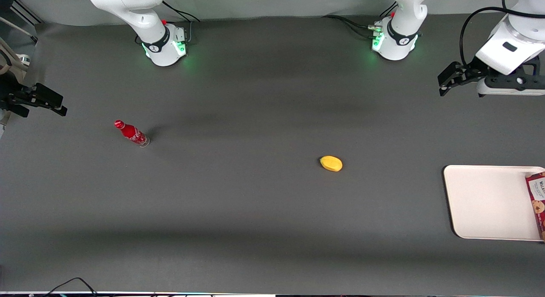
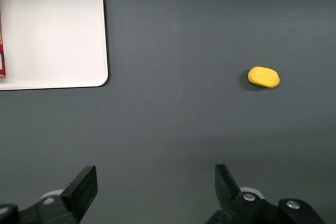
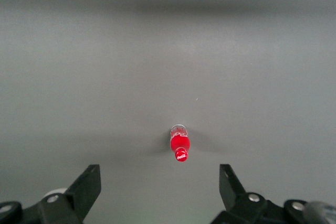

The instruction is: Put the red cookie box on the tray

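Claw [image 2: 155,195]: fingers spread wide, nothing held; raised over bare table at the working arm's end.
Tray [image 1: 485,199]: nearer the front camera than the claw.
Box [image 1: 537,201]: already lying flat on the tray, along the rim toward the working arm's end, cut off by the frame edge.
Handling: likely a light, stiff carton, crushable; best pinched across the narrow width near mid-length.
Mango [image 1: 331,163]: at nine o'clock from the tray, well apart.

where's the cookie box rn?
The cookie box lies on the tray, along the tray edge toward the working arm's end of the table, partly cut off in the front view. The open pincer hangs apart, farther from the front camera.
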{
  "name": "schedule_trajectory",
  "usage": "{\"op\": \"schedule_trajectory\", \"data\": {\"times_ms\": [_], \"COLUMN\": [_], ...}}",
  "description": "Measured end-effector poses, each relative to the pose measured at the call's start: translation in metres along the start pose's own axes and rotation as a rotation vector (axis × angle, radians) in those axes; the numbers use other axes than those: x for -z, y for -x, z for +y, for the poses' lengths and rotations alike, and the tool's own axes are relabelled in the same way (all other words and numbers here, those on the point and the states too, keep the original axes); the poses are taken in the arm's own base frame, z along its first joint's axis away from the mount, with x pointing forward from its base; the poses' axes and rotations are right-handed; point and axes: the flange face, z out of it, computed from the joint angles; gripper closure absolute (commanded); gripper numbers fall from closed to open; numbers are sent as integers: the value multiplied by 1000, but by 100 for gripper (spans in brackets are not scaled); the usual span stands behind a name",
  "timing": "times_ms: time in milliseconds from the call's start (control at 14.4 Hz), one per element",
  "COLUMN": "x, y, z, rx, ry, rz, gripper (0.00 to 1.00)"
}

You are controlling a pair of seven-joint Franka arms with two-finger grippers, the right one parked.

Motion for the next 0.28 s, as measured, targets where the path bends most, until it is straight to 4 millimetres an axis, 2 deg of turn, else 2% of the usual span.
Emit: {"op": "schedule_trajectory", "data": {"times_ms": [277], "x": [2], "y": [-1], "z": [-14], "rx": [25], "ry": [5], "rz": [9], "gripper": [0]}}
